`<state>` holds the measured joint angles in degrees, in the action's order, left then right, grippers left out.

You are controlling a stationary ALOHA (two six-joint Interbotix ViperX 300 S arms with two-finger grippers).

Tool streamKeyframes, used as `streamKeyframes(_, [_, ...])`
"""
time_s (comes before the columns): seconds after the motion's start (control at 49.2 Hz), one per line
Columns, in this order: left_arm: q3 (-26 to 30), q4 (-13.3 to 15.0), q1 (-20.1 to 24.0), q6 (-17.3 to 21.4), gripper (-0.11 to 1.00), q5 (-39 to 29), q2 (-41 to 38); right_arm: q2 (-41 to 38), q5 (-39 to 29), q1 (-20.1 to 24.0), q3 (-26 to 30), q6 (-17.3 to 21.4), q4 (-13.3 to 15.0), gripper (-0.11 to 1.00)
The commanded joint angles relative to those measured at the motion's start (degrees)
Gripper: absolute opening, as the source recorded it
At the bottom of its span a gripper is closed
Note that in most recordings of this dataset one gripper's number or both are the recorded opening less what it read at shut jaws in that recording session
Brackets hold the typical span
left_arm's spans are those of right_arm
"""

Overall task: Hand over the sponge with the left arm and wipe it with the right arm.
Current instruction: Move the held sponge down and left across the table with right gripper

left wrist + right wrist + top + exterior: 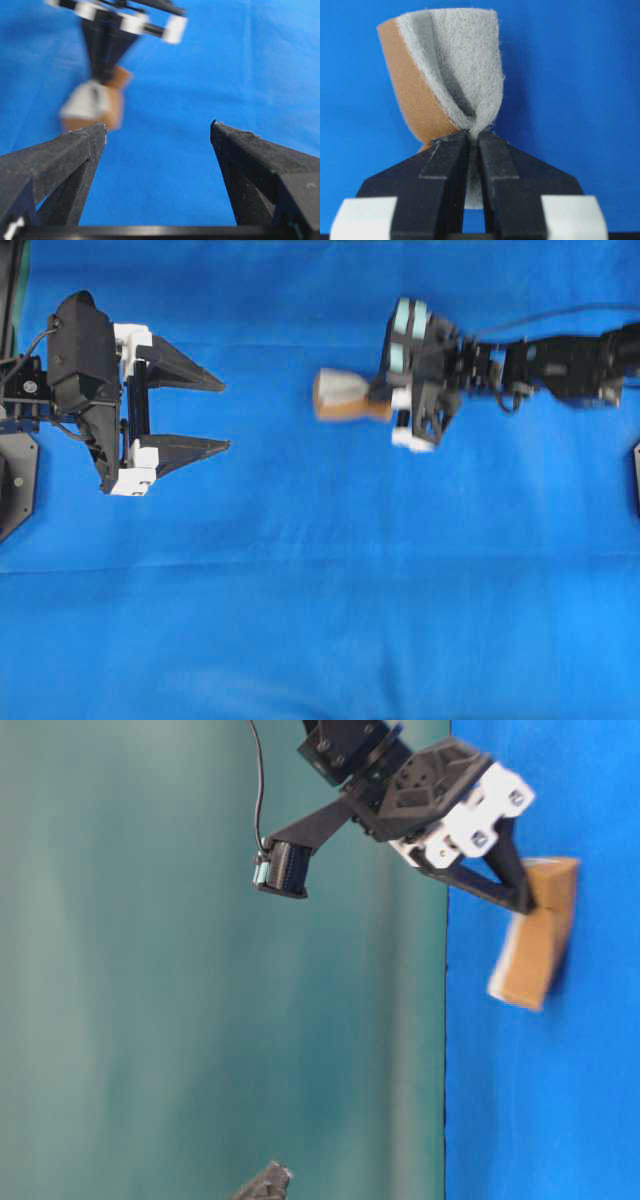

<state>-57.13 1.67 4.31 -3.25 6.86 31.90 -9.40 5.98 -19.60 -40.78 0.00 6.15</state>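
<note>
On your left, the black two-fingered left hand [190,412] with white finger mounts hangs over the blue-covered counter [320,620] with its fingers spread wide and nothing between them; what it had to give is no longer on its side. Well ahead of its tips, across bare blue cloth, sits the small rectangular sponge [345,395], whitish-grey fuzzy face over a tan-orange layer. It is pinched at one end by the black right hand [385,402] with the pale teal wrist patches, whose fingers are closed hard enough that the sponge folds and flares out beyond the tips, as the right wrist view shows plainly. So you can treat the handover as done: the sponge belongs to the right hand alone, and the left is well apart from it. What remains, by my reading, is the wipe itself. From the table-level view the sponge looks to be at or very near the cloth, though I cannot tell whether it is touching.
</note>
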Motion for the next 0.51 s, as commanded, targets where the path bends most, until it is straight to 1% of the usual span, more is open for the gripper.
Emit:
streamKeyframes(0.0, [0.7,-0.1,-0.2,0.0,0.82,0.5,0.1,1.1,0.0,-3.8,1.6,-0.4,0.9,0.1])
streamKeyframes(0.122, [0.7,-0.1,-0.2,-0.1,0.82,0.5,0.1,1.0,0.0,-4.4,1.8,-0.4,1.4,0.1])
streamKeyframes(0.244, [0.7,-0.1,-0.2,-0.1,0.82,0.5,0.2,1.0,0.0,-3.3,1.6,0.1,1.4,0.1])
streamKeyframes(0.386, [0.6,-0.1,-0.2,-0.1,0.82,0.5,0.1,1.0,-0.3,0.5,1.0,0.9,1.1,0.1])
streamKeyframes(0.488, [0.6,-0.1,-0.2,0.0,0.82,0.5,0.2,1.1,-0.8,5.2,0.4,1.3,-0.4,0.1])
